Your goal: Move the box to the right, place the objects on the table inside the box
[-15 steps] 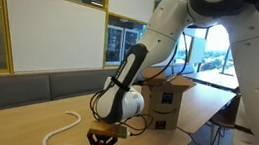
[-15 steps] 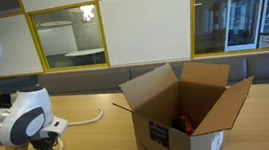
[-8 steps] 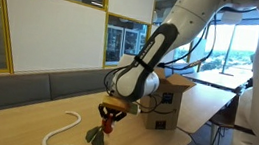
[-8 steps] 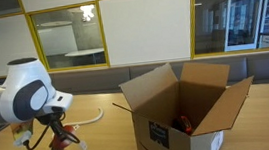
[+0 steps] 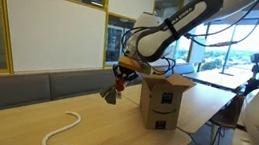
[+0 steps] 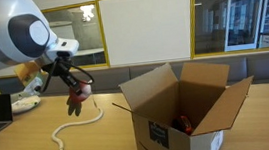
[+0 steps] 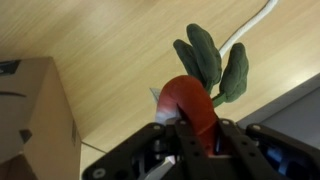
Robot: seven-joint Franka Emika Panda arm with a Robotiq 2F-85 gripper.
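The pincer (image 7: 196, 128) pinches a red toy vegetable (image 7: 188, 98) (green leaves dangling) in the air above the counter (image 5: 21, 127), near the open box (image 6: 184, 115). The rope (image 5: 65, 132) lies on the counter, apart from the box.

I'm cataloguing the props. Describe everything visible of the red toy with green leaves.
The toy vegetable has a soft, plush-looking red and white body and three dark green leaves at one end. The hand grips its red body, leaves hanging downward, lifted in the air above the wooden table, near the cardboard box. Nothing else touches it.
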